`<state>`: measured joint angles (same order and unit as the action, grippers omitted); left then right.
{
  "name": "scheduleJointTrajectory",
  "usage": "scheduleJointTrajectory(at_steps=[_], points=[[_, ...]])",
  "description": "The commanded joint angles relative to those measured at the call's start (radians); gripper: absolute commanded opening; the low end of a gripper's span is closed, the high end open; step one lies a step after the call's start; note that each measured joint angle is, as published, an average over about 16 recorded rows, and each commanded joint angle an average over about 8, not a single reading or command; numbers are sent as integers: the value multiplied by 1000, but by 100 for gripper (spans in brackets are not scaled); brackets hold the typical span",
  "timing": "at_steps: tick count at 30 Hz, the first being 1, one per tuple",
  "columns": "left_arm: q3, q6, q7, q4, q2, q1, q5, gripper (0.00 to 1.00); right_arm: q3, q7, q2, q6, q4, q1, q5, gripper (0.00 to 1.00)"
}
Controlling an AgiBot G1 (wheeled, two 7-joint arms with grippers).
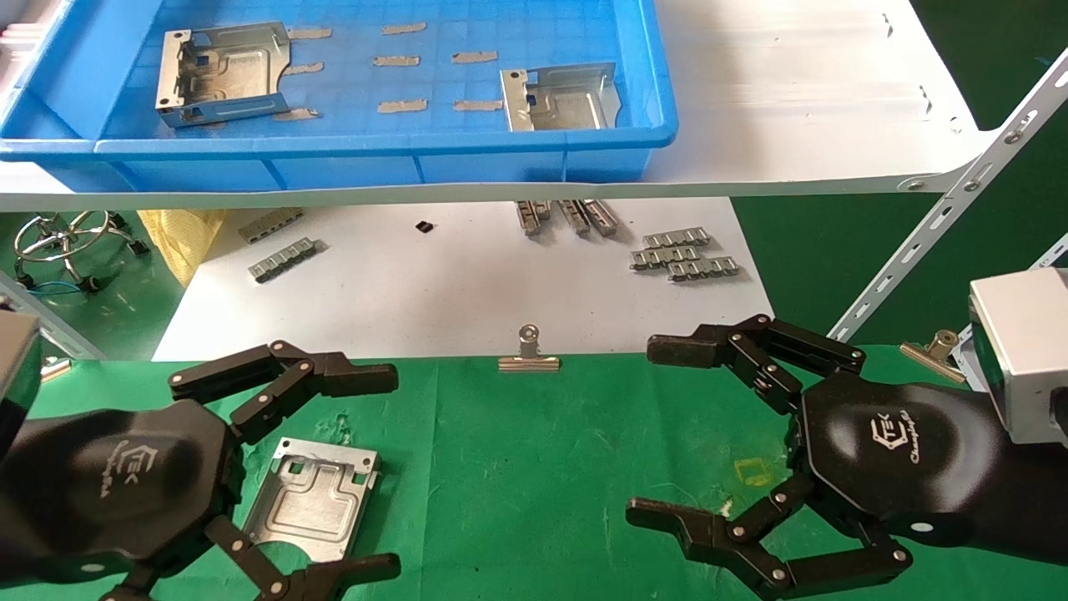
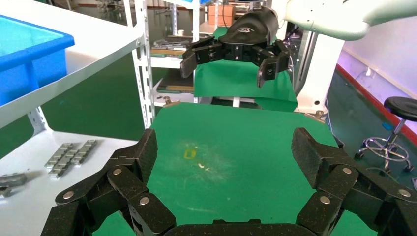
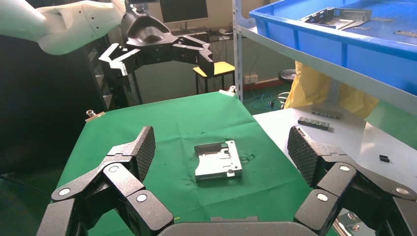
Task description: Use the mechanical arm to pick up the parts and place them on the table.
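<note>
- Your left gripper (image 1: 371, 476) hangs over the left side of the table (image 1: 534, 467), its black fingers (image 1: 350, 377) spread wide with nothing between them
- One part (image 1: 313, 498) lies flat on the green cloth right under that spread hand, between the upper and lower fingers; you cannot tell from the head view whether any fingertip touches it
- In the right wrist view the same part (image 3: 218, 160) sits alone on the cloth, with the left gripper (image 3: 162, 55) raised above the table beyond it
- Your right gripper (image 1: 659, 434) hovers over the right side of the table, fingers (image 1: 692, 349) also splayed apart and holding nothing
- A small yellow square mark (image 1: 755, 472) shows on the cloth between the right hand's fingers
- Two more parts rest in the blue bin (image 1: 334, 150) on the white shelf (image 1: 801, 92) above: one (image 1: 224, 75) near the bin's left end, the other (image 1: 561, 98) near its right end, well apart
- Small grey strips (image 1: 400, 106) lie scattered on the bin floor between those two parts
- On the white board (image 1: 450, 284) below the shelf you see clusters of ribbed metal strips (image 1: 684, 253)
- A silver binder clip (image 1: 529, 351) pins the far edge of the green cloth at its middle, and another clip (image 1: 933, 351) sits at the far right corner
</note>
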<state>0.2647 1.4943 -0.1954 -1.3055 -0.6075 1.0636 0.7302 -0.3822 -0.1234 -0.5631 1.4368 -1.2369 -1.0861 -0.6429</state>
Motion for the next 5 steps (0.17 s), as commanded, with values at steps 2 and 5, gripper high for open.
scheduleJointTrajectory(at_steps=[2, 5], points=[[-1, -1, 0, 0, 1, -1, 0, 100, 0, 0, 0, 0, 0, 0, 0, 100], [2, -1, 2, 3, 0, 1, 0, 100, 0, 0, 0, 0, 0, 0, 0, 100]])
